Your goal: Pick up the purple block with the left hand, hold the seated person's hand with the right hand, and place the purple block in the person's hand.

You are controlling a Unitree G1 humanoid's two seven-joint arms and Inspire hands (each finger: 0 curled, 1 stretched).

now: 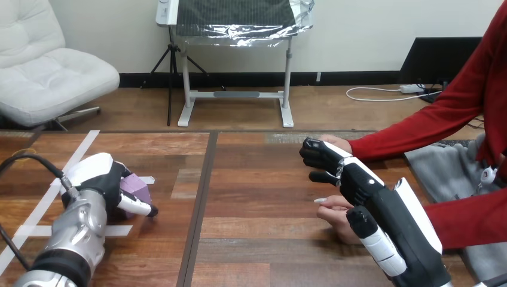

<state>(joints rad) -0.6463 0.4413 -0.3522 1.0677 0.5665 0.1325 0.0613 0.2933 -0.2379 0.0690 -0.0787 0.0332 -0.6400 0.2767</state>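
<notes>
The left hand (pixel 104 176) lies low over the left half of the wooden table (pixel 251 239), its white-shelled back turned up and its silver forearm (pixel 75 233) coming in from the bottom left corner; the purple block (pixel 136 188) sits against the hand's inner side, with the fingers bent down over its top and the thumb (pixel 139 207) stretched along its near edge, so the hand is around the block but not yet closed on it; whether the block rests on the wood or is raised just off it cannot be told; strips of white tape (pixel 76 156) run across the boards beside and beneath this hand; well apart from it, past the dark seam (pixel 203 197) that splits the table, the right hand (pixel 353 179) reaches forward from the bottom right corner; the person's upper hand (pixel 339 143), on a red sleeve that comes in from the right edge, shows just behind the far end of the right hand and looks to be touching it, but whether the right hand has hold of it cannot be told; the person's lower hand (pixel 336 216) lies on the table just left of the robot's right wrist, partly hidden by it, with a fingertip pointing left.
</notes>
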